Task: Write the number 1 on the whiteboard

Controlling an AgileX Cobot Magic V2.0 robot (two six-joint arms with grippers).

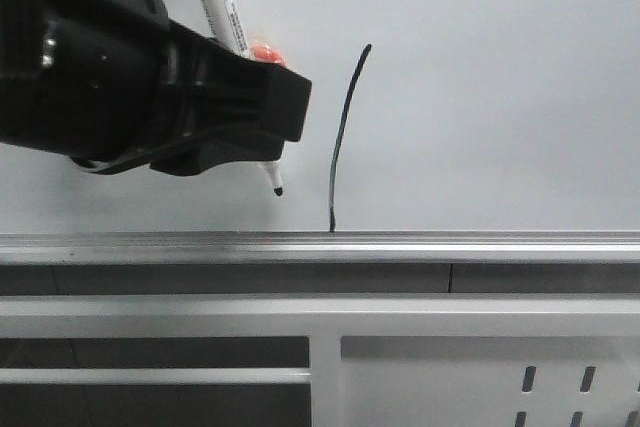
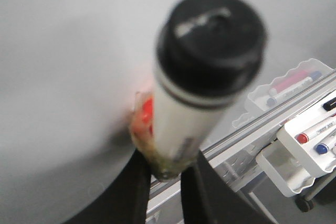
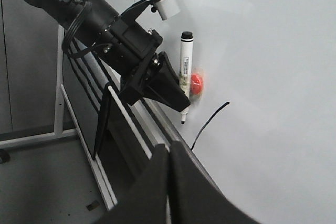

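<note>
The number 1 (image 1: 345, 137) is a thin black, slightly curved stroke on the whiteboard (image 1: 500, 97), running down to the silver rail (image 1: 450, 242). My left gripper (image 1: 262, 112) is shut on a white marker (image 1: 222, 7), which stands nearly upright. The marker's black tip (image 1: 277, 189) is to the left of the stroke's lower end and apart from it. In the left wrist view the marker (image 2: 199, 93) rises from between the black fingers (image 2: 139, 192). My right gripper (image 3: 169, 149) is shut on nothing, held back from the board, and its view shows the stroke (image 3: 207, 124) and the marker (image 3: 185, 72).
A red blob (image 1: 265, 50) sits beside the marker at the left gripper. Below the rail is a grey metal frame with slots (image 1: 555, 382). White trays (image 2: 304, 150) holding red, blue and black markers stand beyond the board's edge.
</note>
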